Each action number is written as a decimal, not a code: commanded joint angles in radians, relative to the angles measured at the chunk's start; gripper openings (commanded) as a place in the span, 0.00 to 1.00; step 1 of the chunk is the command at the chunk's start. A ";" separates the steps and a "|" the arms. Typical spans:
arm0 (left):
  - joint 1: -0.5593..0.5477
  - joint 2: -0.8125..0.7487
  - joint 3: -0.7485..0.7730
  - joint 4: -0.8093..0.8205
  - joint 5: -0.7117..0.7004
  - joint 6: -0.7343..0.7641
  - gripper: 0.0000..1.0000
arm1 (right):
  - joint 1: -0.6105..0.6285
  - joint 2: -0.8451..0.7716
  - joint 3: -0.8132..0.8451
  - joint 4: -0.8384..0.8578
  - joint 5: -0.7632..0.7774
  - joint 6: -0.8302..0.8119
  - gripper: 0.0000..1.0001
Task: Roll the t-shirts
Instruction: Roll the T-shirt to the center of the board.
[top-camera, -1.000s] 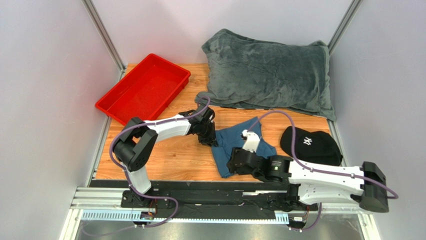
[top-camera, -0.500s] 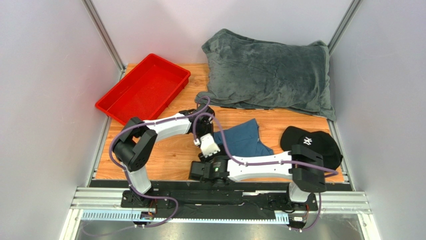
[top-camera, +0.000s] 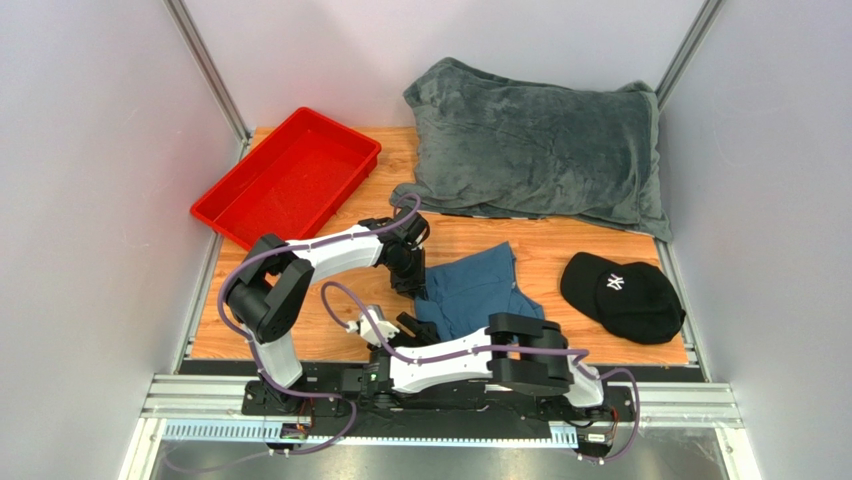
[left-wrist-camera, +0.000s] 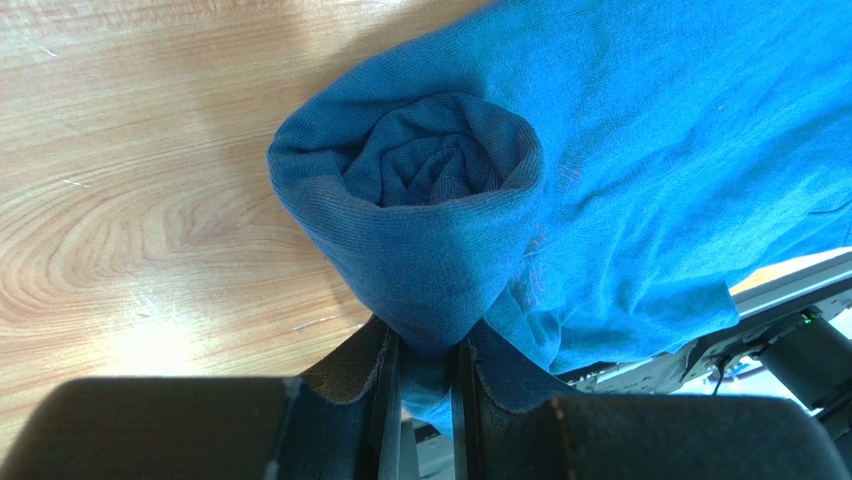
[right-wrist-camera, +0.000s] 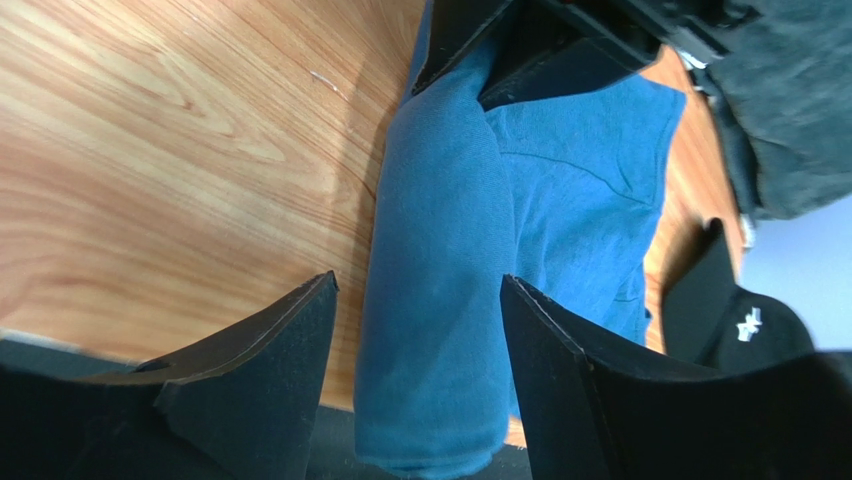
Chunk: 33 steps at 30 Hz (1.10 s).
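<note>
Just inside the near edge of the table (top-camera: 560, 245), the right gripper (right-wrist-camera: 418, 283) gapes wide astride the teal-blue t-shirt (top-camera: 480, 290), holding nothing. The shirt's left side is rolled into a snug tube, the rest flat. Farther on, the left gripper (left-wrist-camera: 425, 350) pinches the roll's end, hiding that fabric.

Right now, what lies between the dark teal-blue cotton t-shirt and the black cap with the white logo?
Only bare wooden table separates the dark teal-blue t-shirt from the black cap; the top external view shows it.
</note>
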<state>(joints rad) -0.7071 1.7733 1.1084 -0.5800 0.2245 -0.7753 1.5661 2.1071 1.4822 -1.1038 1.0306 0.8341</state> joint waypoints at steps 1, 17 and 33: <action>-0.008 0.017 0.021 -0.064 -0.014 0.025 0.13 | 0.002 0.077 0.061 -0.114 0.086 0.079 0.68; -0.008 0.018 0.018 -0.066 -0.014 0.016 0.13 | -0.005 0.162 0.038 -0.194 0.092 0.255 0.61; -0.003 -0.041 0.013 -0.011 -0.004 0.016 0.39 | -0.099 -0.315 -0.445 0.425 -0.203 0.149 0.51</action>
<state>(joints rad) -0.7177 1.7748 1.1110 -0.5781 0.2386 -0.7845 1.5074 1.9247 1.1660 -0.9035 0.9653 1.0058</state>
